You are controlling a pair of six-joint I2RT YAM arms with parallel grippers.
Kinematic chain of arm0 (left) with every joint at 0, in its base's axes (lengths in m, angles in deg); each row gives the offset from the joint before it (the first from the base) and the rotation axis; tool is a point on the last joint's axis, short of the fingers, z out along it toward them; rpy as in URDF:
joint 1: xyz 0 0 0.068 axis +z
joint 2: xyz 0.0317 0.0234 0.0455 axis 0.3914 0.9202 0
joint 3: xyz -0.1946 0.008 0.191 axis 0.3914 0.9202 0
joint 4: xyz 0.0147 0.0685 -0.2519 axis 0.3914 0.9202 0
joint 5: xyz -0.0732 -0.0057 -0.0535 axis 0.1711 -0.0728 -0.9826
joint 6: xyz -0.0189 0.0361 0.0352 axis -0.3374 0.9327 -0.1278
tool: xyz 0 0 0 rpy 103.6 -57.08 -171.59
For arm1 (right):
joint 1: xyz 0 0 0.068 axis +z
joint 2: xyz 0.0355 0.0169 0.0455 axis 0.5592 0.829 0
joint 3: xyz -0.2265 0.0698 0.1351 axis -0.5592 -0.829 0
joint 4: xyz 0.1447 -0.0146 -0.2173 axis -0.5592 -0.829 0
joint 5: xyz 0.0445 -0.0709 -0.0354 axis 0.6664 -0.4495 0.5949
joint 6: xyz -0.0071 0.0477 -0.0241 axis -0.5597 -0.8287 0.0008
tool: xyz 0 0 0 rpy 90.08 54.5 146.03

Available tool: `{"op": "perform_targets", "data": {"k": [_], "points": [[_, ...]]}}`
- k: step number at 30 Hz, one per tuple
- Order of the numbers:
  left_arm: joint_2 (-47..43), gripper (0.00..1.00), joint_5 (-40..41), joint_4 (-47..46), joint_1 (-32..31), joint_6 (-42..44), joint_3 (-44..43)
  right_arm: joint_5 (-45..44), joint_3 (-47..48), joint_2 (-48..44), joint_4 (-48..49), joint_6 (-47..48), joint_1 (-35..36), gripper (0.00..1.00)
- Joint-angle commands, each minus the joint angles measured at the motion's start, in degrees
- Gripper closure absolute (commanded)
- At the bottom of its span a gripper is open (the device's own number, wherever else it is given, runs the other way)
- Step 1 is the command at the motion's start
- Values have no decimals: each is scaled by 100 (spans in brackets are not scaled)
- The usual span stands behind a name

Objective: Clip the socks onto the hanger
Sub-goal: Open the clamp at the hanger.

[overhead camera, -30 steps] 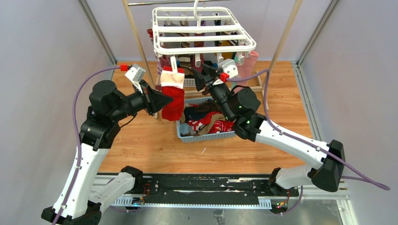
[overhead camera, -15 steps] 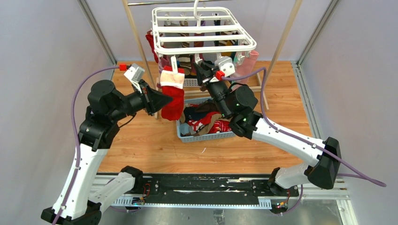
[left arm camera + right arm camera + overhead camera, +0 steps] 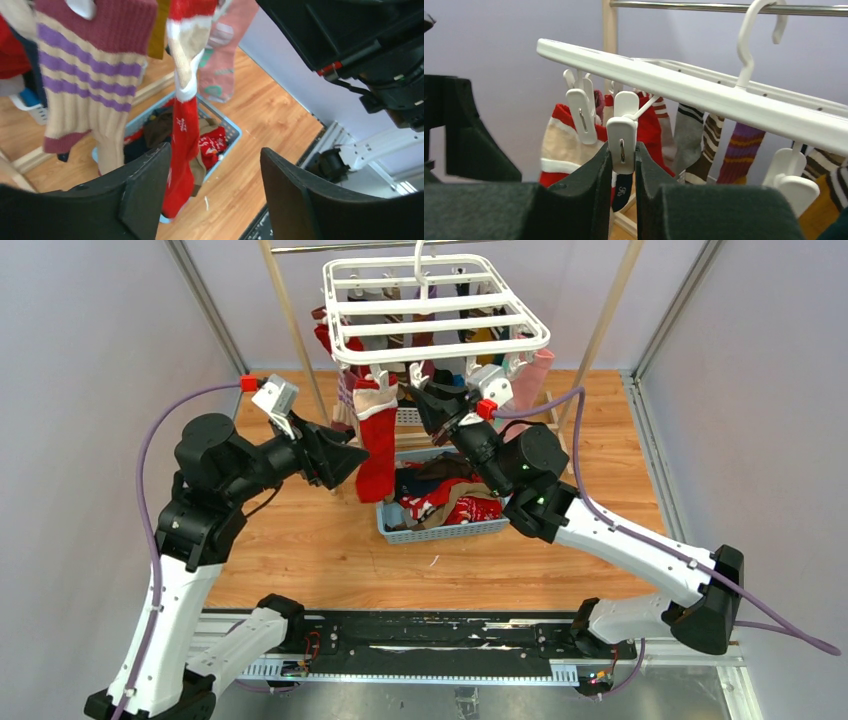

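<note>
On one hanger (image 3: 704,95), right gripper (image 3: 622,150) pinches one clip (image 3: 622,131).

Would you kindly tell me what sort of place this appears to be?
Likely a robotics lab test cell: plain panel walls enclose a wooden tabletop with a hanger and sock basket.

No legible words, brands or numbers in any view, just a small white curly mark on the navy sock (image 3: 622,193) below the white clip (image 3: 621,145), too blurred to read.
</note>
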State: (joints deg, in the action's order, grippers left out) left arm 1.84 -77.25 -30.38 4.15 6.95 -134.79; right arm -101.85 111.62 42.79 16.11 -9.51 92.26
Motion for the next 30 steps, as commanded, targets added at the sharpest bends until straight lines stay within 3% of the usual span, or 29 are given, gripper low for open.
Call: {"op": "perform_targets", "data": {"k": [1, 6, 13, 23, 30], "points": [[-139, 22, 733, 332, -9, 235, -343, 852, 285, -190, -823, -479, 20, 100], [-343, 10, 1196, 513, -9, 496, -465, 1091, 663, -134, -1516, -709, 18, 100], [-151, 4, -36, 801, -9, 491, -989, 1471, 1091, 152, -1993, -1022, 25, 100], [778, 8, -814, -345, -9, -355, -1262, 1383, 1096, 318, -1886, -1214, 27, 100], [1262, 9, -813, -999, -18, -755, -1709, 1357, 1019, 332, -1758, -1253, 29, 100]]}}
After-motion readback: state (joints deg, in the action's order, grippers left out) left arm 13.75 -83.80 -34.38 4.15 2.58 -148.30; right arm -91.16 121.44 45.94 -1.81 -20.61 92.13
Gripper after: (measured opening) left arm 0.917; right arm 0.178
